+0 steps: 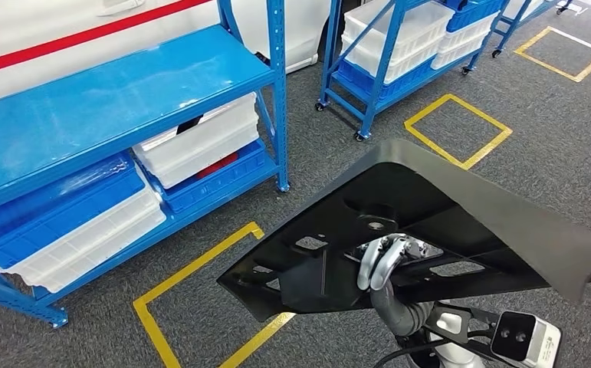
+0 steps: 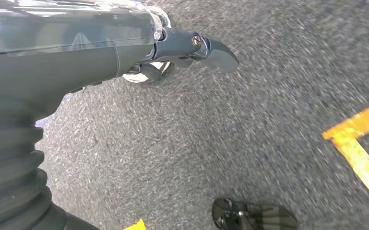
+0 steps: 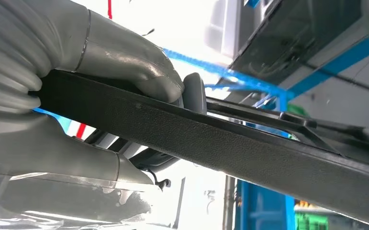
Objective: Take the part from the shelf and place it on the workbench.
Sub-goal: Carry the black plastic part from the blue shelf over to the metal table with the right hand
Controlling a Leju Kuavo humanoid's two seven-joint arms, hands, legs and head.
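Above the carpet, right hand [image 1: 382,259] grips unlabelled black part [image 1: 430,207].

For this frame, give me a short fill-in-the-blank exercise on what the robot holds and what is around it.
1. The large black plastic panel is gripped by the robot's ____ hand.
2. The blue metal shelf stores white plastic ____.
3. The squares taped on the grey carpet floor are ____ in colour.
4. The left hand hangs above the ____.

Missing words: right; bins; yellow; floor

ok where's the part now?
Head view, lower right: the part is held up by the right robot hand over the carpet, right of the blue shelf.
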